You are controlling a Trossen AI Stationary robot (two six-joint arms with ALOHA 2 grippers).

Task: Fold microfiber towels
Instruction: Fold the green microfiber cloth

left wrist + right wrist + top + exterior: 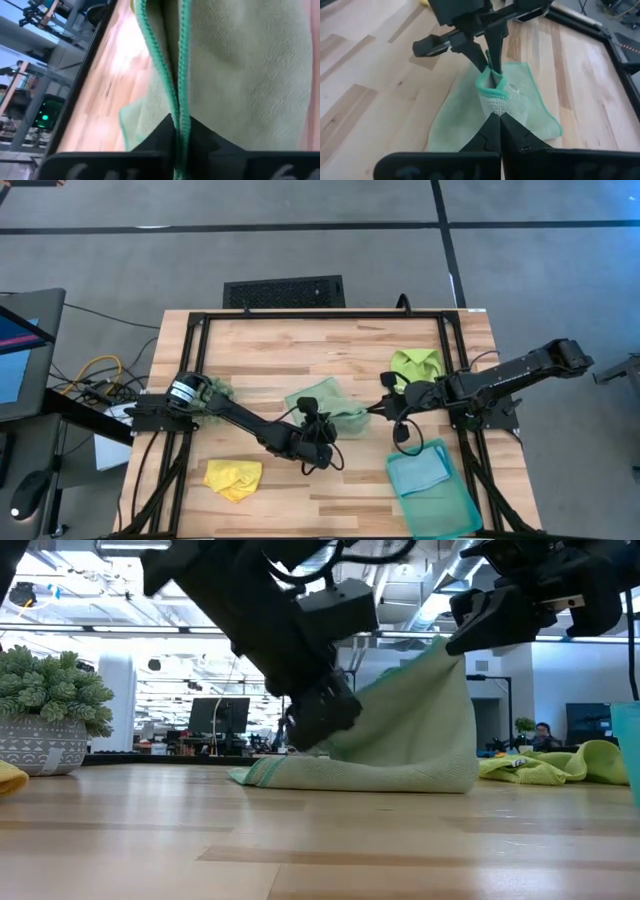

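Your pale sage green towel (325, 405) sits near the middle of the tabletop (300, 350), partly lifted into a tent: one edge lies flat on the wood while the rest rises to a peak, as the low view shows. Its soft nap is trimmed with a brighter green stitched hem. Your left gripper (487, 60) has its jaws closed on a hemmed edge of this towel, and the left wrist view shows the doubled hem running straight between the dark fingers. Your right gripper (496, 116) comes in from the opposite side with its jaws pinched shut on a bunched fold of the same towel. The lime green towel (418, 365) lies crumpled toward the tabletop's right edge, the yellow towel (233, 478) is crumpled near the front left corner, and the light blue towel (418, 472) rests folded in the teal tray (450, 515) at the front right corner.
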